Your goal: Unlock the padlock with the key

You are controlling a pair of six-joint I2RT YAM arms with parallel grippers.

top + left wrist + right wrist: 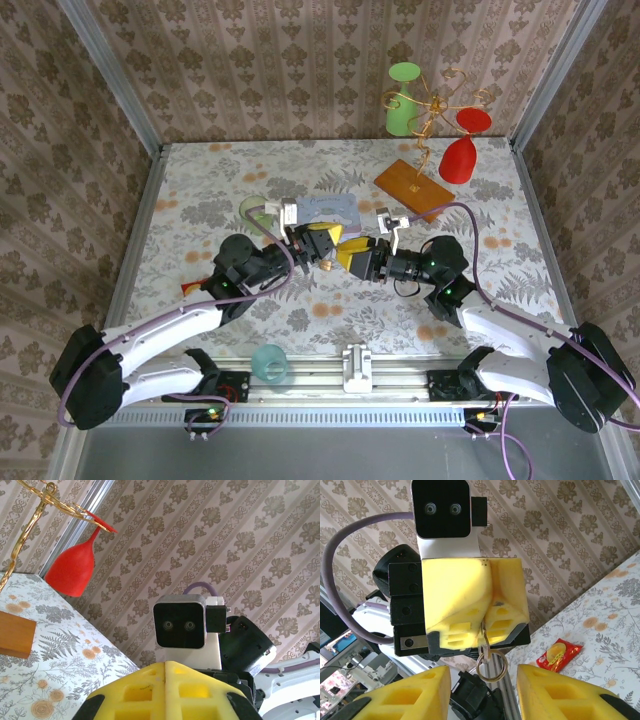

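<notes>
At mid-table, just near of a pale blue box (325, 212), the two arms meet tip to tip. Seen from the right wrist, the left gripper (483, 632) faces the lens with its yellow fingers (455, 600) pressed flat together, pinching the key (483, 641), a thin metal strip that sticks out below the tips. A small wire ring (490, 666) hangs from the key's lower end. The right gripper (342, 258) stands spread, its two yellow fingers (410, 695) set well apart at the bottom of its own view. The ring hangs in the gap between them and touches neither. From the left wrist, the closed yellow tips show as one block with a thin seam down the middle, and the right arm's camera (180, 625) looks straight back from just beyond them. A red packet (558, 655) lies on the flowered table (200, 200), off to the side of the grippers. Farther back a wooden block (412, 187) lies flat, and from it rises a gold wire stand (432, 100) that carries a green cup (402, 100) and a red cup (462, 150), both hung upside down. A teal cup (268, 362) sits by the rail at the near edge, between the arm bases.
</notes>
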